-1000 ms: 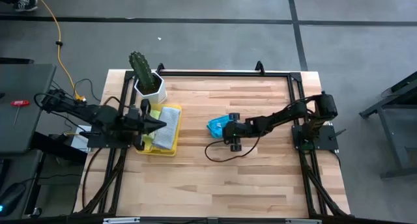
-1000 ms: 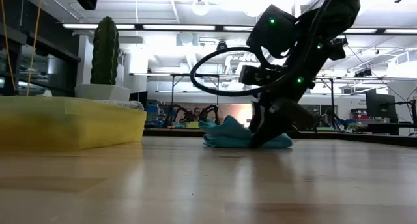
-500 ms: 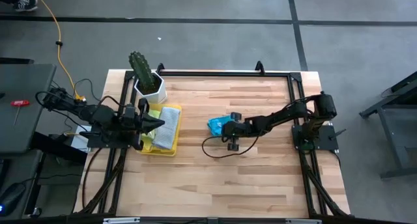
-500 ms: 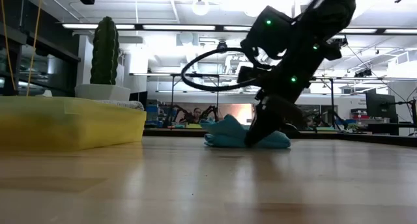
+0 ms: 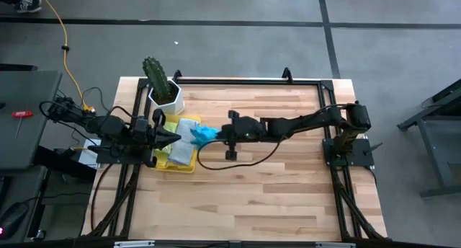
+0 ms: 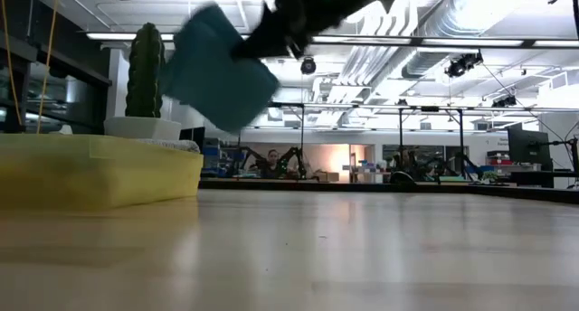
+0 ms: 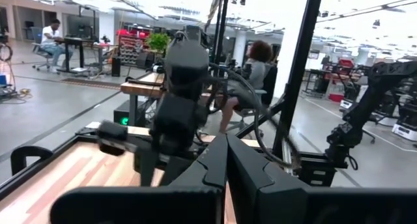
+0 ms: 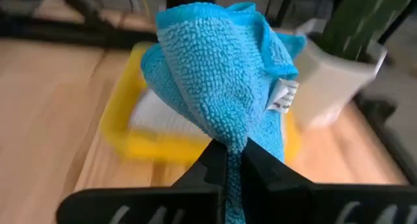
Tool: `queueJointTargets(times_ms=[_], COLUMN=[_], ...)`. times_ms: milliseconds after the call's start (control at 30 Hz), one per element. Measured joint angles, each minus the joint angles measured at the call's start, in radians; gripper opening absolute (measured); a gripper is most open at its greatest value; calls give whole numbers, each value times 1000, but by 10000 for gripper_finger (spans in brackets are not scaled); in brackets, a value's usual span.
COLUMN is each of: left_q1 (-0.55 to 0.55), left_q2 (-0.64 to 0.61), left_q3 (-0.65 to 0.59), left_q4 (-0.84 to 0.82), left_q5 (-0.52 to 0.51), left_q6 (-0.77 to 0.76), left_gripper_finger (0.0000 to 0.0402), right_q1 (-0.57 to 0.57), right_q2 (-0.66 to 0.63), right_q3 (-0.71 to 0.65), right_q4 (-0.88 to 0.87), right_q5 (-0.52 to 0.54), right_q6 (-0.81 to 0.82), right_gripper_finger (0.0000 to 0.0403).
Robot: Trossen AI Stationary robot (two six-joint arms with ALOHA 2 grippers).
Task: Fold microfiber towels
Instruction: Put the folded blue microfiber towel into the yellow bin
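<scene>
Towel (image 5: 204, 133) above tray's (image 5: 173, 166) right edge, cactus (image 5: 155, 78) seemingly behind

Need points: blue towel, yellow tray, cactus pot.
blue towel (image 8: 221, 87), right wrist view, middle of the bunched cloth above the pincer tips.
yellow tray (image 6: 99, 171), low view, its near side wall.
cactus pot (image 5: 166, 99), high view, the white rim.

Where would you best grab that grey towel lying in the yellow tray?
Probably by its edge nearest the table's middle, coming straight down from above. The grey towel lies flat in the yellow tray, so only pinching a top edge works. The cactus pot and left end effector crowd the other sides.
</scene>
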Motion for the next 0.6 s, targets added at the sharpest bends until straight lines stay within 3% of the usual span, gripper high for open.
queueJointTargets(times_ms=[200,400,600], left_q1=[-2,-30,-61], left_q2=[1,4,4], left_q3=[0,1,1], left_q4=[10,48,52], left_q5=[2,1,0], left_q6=[0,23,38], left_gripper_finger=[0,0,0], right_q1=[-22,-51,-65], right_q2=[92,274,444], right_q3=[118,298,533], right_q4=[73,131,139], right_q5=[10,41,231], right_q6=[-30,-21,-76], right_gripper_finger=[1,0,0])
